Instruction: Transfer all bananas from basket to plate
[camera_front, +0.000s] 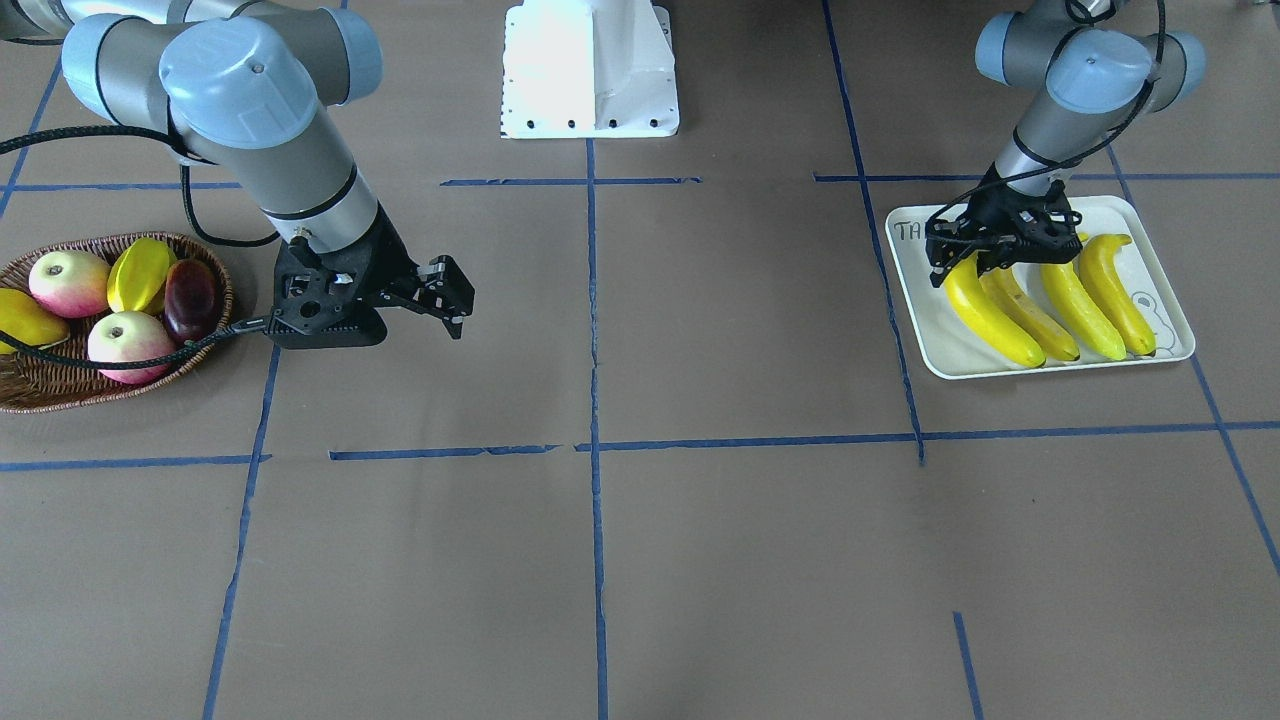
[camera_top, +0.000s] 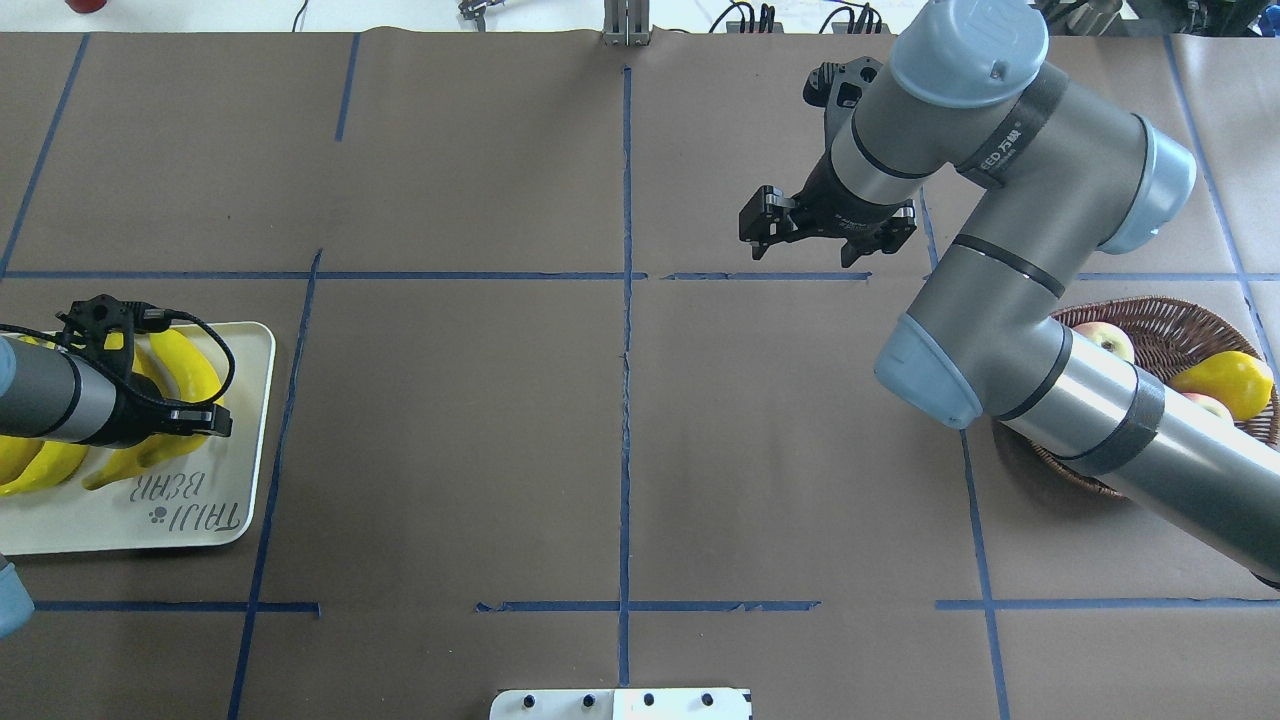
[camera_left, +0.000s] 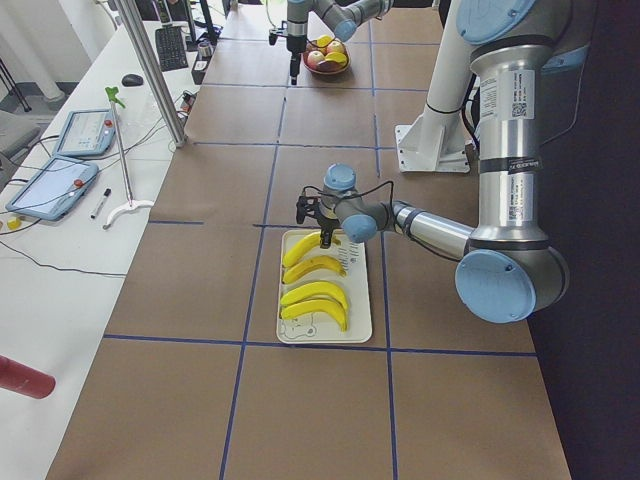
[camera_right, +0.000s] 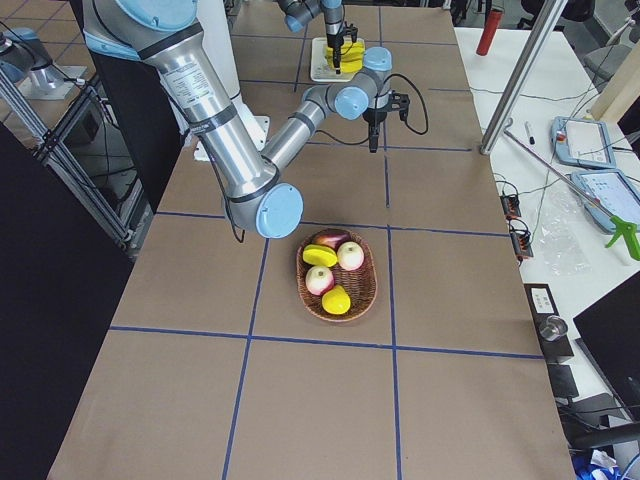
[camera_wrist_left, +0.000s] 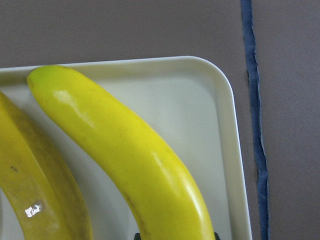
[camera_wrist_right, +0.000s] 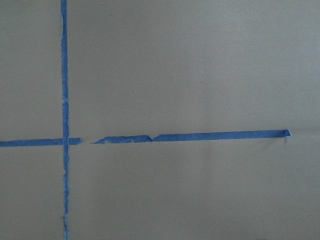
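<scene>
Yellow bananas (camera_front: 1075, 300), all four, lie on the plate (camera_front: 928, 300); left hand (camera_front: 985, 262) straddles the outermost, grip impossible to tell. Right hand (camera_front: 452, 300) hangs spread, empty, near the basket (camera_front: 40, 385).

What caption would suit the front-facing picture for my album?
Four bananas lie on the plate beneath the left gripper, while the right gripper hangs open beside the basket.

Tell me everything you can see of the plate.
The plate is a pale off-white rectangular tray with rounded corners and a low rim, plastic by its look, printed "TAIJI BEAR" with a bear-face outline. It lies flat on the brown table cover beside a blue tape line. Four bananas lie side by side on it. The left gripper hangs over one end, jaws astride the outermost banana.
</scene>
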